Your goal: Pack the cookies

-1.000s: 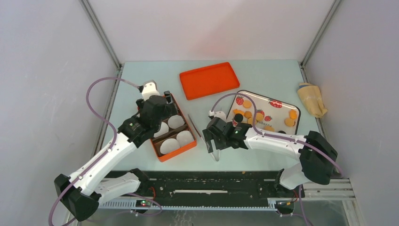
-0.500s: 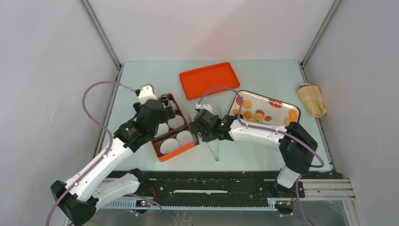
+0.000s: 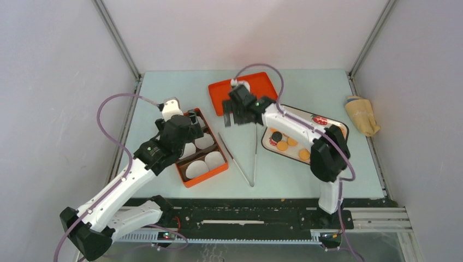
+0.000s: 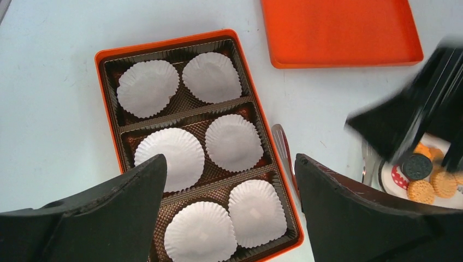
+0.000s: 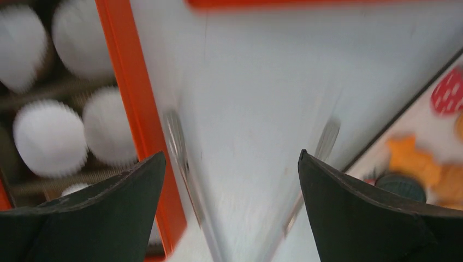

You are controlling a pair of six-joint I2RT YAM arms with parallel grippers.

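Several round orange-yellow cookies (image 3: 282, 146) and one dark cookie (image 3: 277, 136) lie on the strawberry-print tray (image 3: 338, 126). They also show in the left wrist view (image 4: 423, 191) and in the right wrist view (image 5: 412, 158), which is blurred. The orange box (image 3: 203, 177) holds several empty white paper cups (image 4: 235, 142). My left gripper (image 3: 192, 121) hovers open and empty over the box (image 4: 229, 164). My right gripper (image 3: 236, 121) is open and empty (image 5: 232, 154) above the table between box and tray, at the near edge of the orange lid (image 3: 262, 87).
Metal tongs (image 3: 240, 161) lie spread in a V on the table between box and tray; their arms show in the right wrist view (image 5: 180, 147). A beige cloth (image 3: 361, 114) lies at the far right. Grey walls enclose the table.
My right arm swung away from the front, from beside the tongs to the orange lid's near edge, uncovering the tray's near cookies. The left arm barely moved.
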